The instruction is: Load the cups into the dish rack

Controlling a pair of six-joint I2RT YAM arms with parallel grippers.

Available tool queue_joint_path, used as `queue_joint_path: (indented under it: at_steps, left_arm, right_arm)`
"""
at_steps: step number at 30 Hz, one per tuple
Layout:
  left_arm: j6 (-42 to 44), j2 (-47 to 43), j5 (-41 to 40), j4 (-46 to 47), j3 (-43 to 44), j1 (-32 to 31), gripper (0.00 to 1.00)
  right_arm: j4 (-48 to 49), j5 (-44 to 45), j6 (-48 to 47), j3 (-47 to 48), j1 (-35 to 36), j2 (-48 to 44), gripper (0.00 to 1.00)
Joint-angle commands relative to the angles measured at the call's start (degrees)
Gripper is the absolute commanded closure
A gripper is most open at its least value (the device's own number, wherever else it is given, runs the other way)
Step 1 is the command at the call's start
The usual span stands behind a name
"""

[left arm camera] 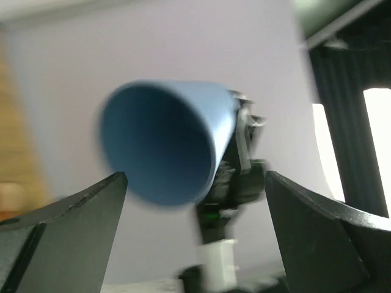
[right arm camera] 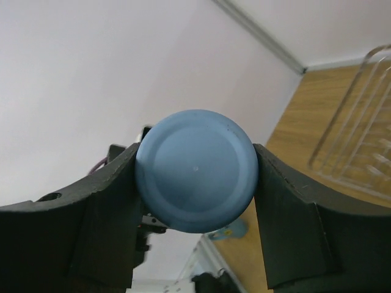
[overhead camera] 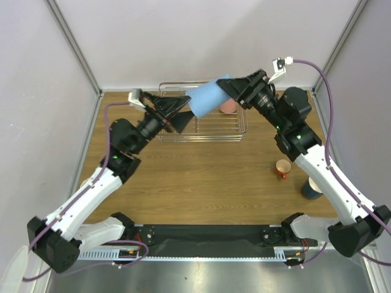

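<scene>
My right gripper [overhead camera: 232,89] is shut on the base end of the light blue tumbler [overhead camera: 206,98] and holds it on its side above the dish rack [overhead camera: 208,132]. The right wrist view shows the tumbler's round base [right arm camera: 195,170] pinched between both fingers. The tumbler's mouth [left arm camera: 160,143] points at my left gripper [overhead camera: 182,114], which is open and empty, just short of the rim. A pink tumbler [overhead camera: 228,107] lies in the rack's right end. A small orange cup [overhead camera: 282,168] and a dark blue mug [overhead camera: 311,188] stand on the table at the right. No clear glass shows.
The wire rack [right arm camera: 360,143] stands at the back middle of the wooden table [overhead camera: 201,177], close to the rear wall. My right arm [overhead camera: 317,165] passes beside the orange cup and the mug. Grey walls close in the left and right sides.
</scene>
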Motion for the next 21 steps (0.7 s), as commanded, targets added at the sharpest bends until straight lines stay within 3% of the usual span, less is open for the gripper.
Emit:
queue_joint_path:
  at_steps: [1, 4, 5, 8, 11, 21]
  left_arm:
    - [18.9, -7.1, 7.6, -22.0, 3.9, 8.4, 0.00]
    - [28.4, -8.9, 11.2, -35.8, 7.2, 16.2, 0.00]
    - [35.0, -8.8, 11.4, -45.2, 10.1, 17.9, 0.00]
    - [49.0, -6.5, 6.3, -61.7, 17.1, 20.3, 0.00]
    - [56.4, -5.4, -1.8, -70.8, 20.1, 20.3, 0.03]
    - [62.1, -8.0, -12.0, -78.7, 17.7, 20.4, 0.05]
  right_arm:
    - [-1.2, 9.7, -12.2, 6.1, 0.9, 3.5, 1.00]
    - [-3.9, 17.8, -23.2, 9.4, 2.4, 10.5, 1.00]
    - [-4.3, 20.1, -25.8, 11.7, 2.9, 12.3, 1.00]
    - [-3.2, 26.8, -36.7, 15.2, 4.8, 21.0, 1.00]
    - [-1.5, 33.0, -45.4, 19.6, 6.1, 30.0, 1.00]
    - [4.0, 37.7, -53.4, 30.5, 4.7, 50.9, 1.00]
